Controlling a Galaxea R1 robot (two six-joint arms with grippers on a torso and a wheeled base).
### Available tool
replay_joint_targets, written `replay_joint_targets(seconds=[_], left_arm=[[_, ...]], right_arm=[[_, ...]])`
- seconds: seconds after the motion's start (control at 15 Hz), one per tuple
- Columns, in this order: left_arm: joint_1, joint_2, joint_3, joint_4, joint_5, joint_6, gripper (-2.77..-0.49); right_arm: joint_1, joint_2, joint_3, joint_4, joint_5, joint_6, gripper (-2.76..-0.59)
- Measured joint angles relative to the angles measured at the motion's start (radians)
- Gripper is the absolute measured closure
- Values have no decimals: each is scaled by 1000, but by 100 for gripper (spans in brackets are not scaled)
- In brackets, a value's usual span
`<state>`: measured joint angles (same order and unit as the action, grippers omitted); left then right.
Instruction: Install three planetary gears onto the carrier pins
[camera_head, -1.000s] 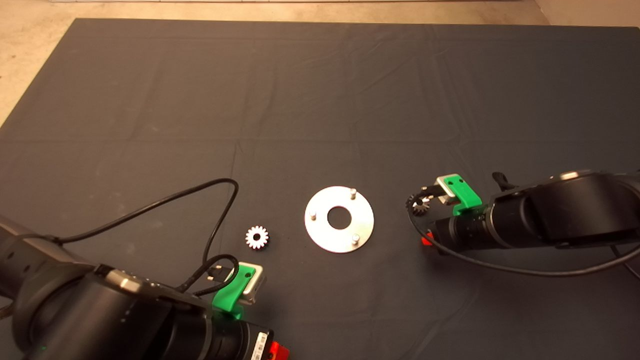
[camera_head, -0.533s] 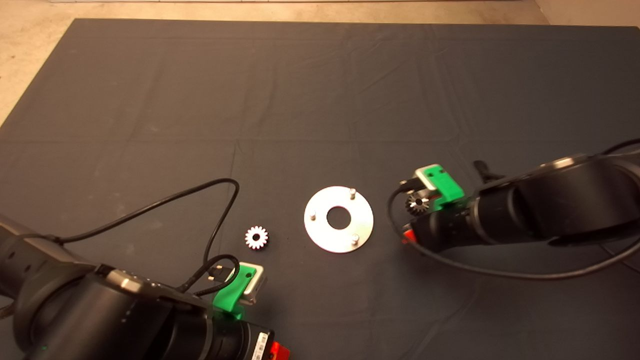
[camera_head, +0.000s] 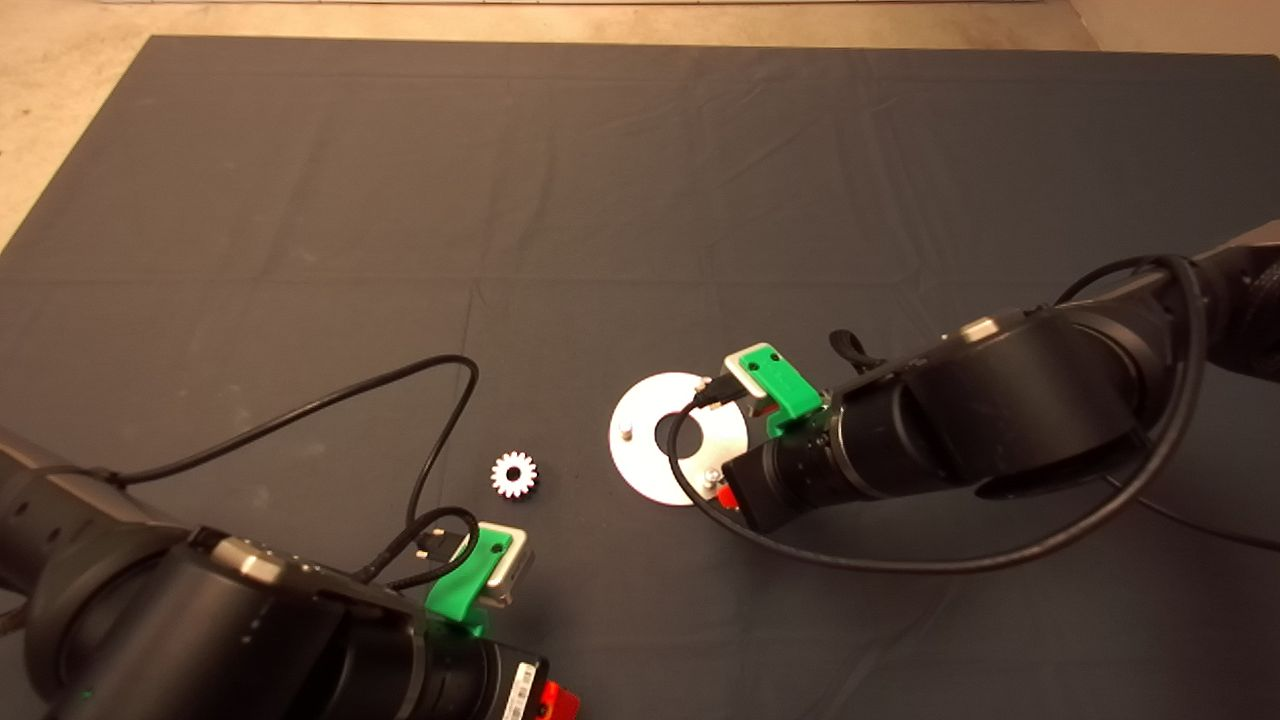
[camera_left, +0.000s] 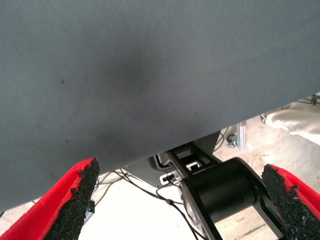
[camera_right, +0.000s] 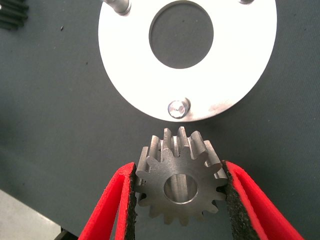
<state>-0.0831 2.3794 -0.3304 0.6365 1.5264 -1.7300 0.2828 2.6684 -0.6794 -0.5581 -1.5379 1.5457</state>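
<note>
Since the earlier frame, the right tool (camera_right: 180, 200) has travelled from beside the flat round silver carrier plate (camera_head: 640, 480) to above its edge, clamping a dark steel toothed gear (camera_right: 179, 181) with a centre hole near one stubby silver pin (camera_right: 177, 108). A bright silver-white gear (camera_head: 514, 474) lies on the dark mat (camera_head: 400, 200). The left tool (camera_left: 180, 200) waits released at the table's near edge.

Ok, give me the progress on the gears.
Done: nothing is seated; the pins that show on the plate are bare, like the near pin. In hand: the right gripper holds a steel gear flat above the mat just short of that pin. Left: seat it, then the white gear on the mat and a third hidden under the right arm. The left gripper waits open at the mat's edge.
</note>
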Motion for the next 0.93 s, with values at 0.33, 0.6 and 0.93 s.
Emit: replay_joint_targets(seconds=[0.33,0.6,0.93], left_arm=[[-2,0,0,0,0,0,-234],[-9,0,0,0,0,0,-234],[-9,0,0,0,0,0,-234]], right_arm=[[-1,22,-72,6,-4,-53,-100],[-2,63,-105,9,0,-80,-100],[-3,75,-119,12,0,-83,-100]])
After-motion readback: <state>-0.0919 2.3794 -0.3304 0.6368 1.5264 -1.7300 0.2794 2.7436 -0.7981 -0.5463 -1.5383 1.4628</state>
